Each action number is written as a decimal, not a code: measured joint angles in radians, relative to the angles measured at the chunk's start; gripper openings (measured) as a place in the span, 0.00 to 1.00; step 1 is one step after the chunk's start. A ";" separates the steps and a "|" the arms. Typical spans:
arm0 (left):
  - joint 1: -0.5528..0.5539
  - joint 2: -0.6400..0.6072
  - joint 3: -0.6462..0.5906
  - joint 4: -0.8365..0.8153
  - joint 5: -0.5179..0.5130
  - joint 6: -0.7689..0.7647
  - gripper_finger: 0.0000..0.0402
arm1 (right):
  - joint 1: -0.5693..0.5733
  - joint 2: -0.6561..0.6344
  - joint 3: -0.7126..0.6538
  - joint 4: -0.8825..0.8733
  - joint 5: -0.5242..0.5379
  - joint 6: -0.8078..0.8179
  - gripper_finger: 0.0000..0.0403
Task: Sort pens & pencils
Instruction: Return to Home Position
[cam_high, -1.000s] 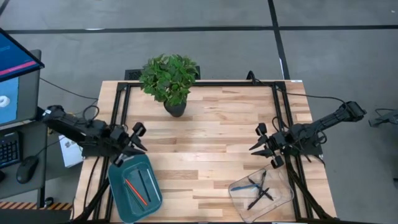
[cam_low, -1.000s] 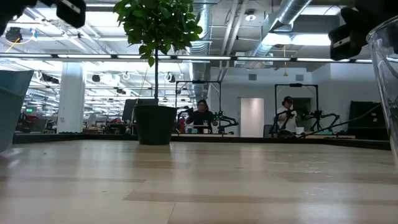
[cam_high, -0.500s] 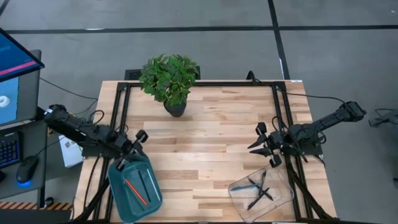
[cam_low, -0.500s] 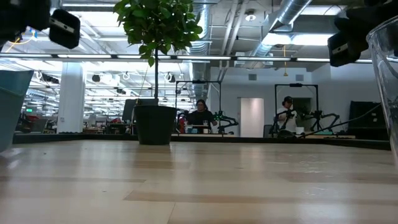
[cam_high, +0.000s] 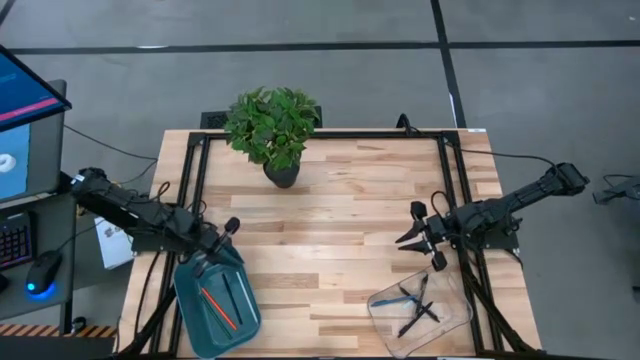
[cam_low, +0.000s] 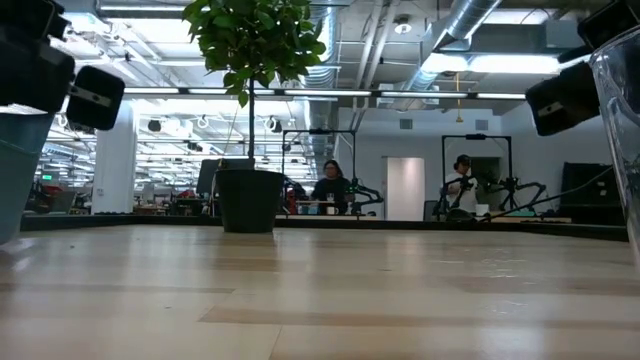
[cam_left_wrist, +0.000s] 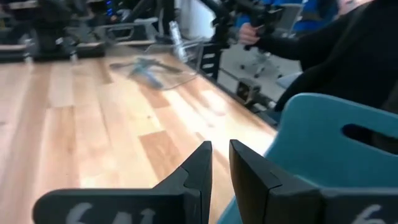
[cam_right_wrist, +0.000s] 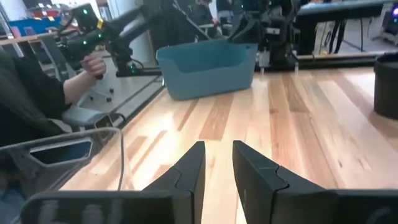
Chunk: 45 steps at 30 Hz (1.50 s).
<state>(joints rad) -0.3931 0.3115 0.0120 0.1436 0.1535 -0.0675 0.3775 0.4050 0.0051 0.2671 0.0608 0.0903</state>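
The teal tray (cam_high: 186, 300) sits at the near left of the table. An orange pen (cam_high: 217, 307) and a dark one (cam_high: 238, 293) lie flat in it. The clear tray (cam_high: 385, 320) at the near right holds a blue pen (cam_high: 395, 298) and crossed black pens (cam_high: 421, 311). My left gripper (cam_high: 228, 232) (cam_left_wrist: 220, 155) hovers over the teal tray's far rim (cam_left_wrist: 323, 143), with a narrow gap between its fingers and nothing in it. My right gripper (cam_high: 402, 238) (cam_right_wrist: 217, 155) hangs above bare wood just beyond the clear tray, also narrowly open and holding nothing.
A potted plant (cam_high: 272, 125) (cam_low: 248, 110) stands at the far middle of the table. Bare wood lies between the two trays. A person's hand (cam_right_wrist: 93, 62) and dark sleeve (cam_left_wrist: 348, 56) show beside the table's near side. A monitor and keyboard stand off the left edge.
My left gripper has come down and moved toward the teal tray's far rim, a little toward the table's right and near edge. My right gripper has sunk lower and edged toward the table's left. The pens and both trays have stayed where they were.
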 joint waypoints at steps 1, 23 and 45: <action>0.000 0.000 0.000 -0.012 -0.013 0.000 0.11 | 0.000 0.000 0.000 -0.010 0.000 0.007 0.25; 0.001 0.000 0.000 0.166 -0.271 0.015 0.11 | 0.000 -0.001 -0.001 -0.036 0.063 0.007 0.25; 0.220 0.000 0.000 0.015 -0.337 0.045 0.11 | 0.000 -0.008 -0.001 -0.034 0.125 -0.099 0.25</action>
<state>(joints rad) -0.1733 0.3115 0.0116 0.1582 -0.1831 -0.0228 0.3771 0.3969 0.0044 0.2326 0.1856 -0.0086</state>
